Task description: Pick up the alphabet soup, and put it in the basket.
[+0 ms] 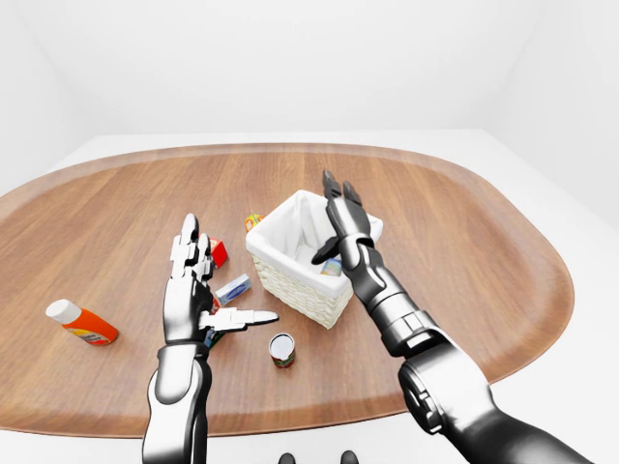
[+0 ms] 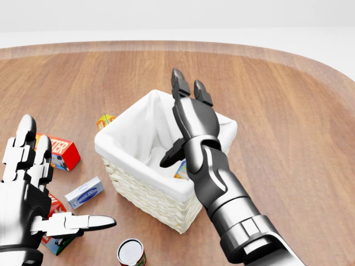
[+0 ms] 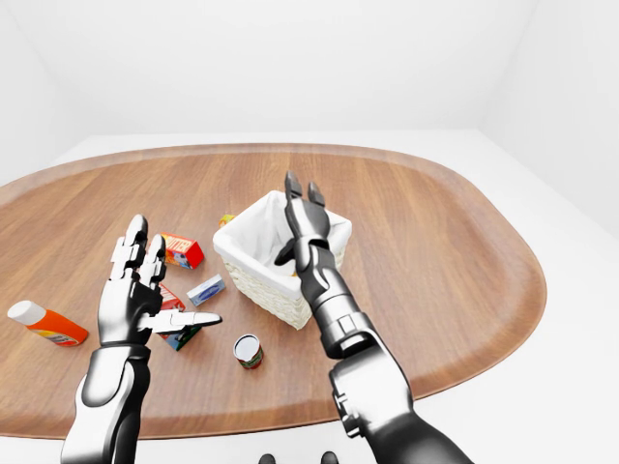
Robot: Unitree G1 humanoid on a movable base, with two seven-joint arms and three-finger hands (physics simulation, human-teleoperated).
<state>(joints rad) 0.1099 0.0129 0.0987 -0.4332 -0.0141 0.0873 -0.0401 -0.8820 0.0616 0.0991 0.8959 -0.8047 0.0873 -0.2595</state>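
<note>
Your right hand hangs over the white-lined basket, its 3 fingers spread, gripping nothing. A small box lies inside the basket beneath it, mostly hidden by your forearm. Your left hand is splayed open above the small boxes.

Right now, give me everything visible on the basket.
The basket is a small square one of pale woven wicker with a white cloth liner folded over its rim. It stands upright on the wooden table, turned corner-on in the head view. The right hand hangs over its opening, fingers open. Something colourful shows inside, mostly hidden by the wrist. Nothing outside visibly touches it.
</note>
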